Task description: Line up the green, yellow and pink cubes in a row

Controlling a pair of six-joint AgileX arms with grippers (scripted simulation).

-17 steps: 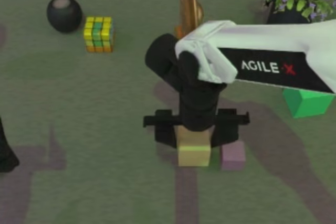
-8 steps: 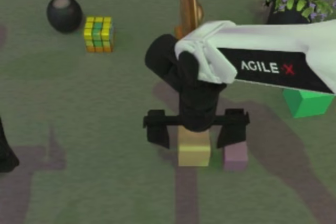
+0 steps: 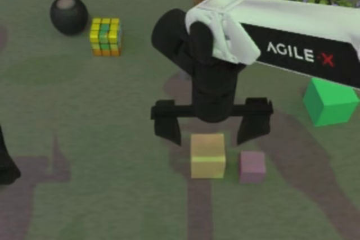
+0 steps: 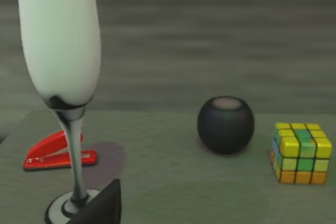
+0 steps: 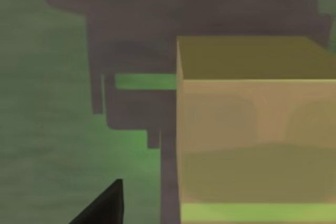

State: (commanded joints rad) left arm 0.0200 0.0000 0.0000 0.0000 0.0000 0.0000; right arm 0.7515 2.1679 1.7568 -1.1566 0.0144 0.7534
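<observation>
The right gripper [image 3: 211, 129] hangs wide open and empty just behind the yellow cube [image 3: 207, 155]. The pink cube [image 3: 252, 166] sits just beside that cube, and the green cube [image 3: 329, 100] lies well apart toward the right. They look rigid, light and matte, so opposite flat faces should pinch easily. "AGILE X" reads on the arm. The left gripper [image 3: 7, 164] is parked at the left edge.

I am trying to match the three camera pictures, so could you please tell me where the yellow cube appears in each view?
Top view: yellow cube lies low centre, under the open right gripper, beside the pink cube.
Left wrist view: not in it.
Right wrist view: fills the right half.
Shared landmark: the cube itself.
</observation>
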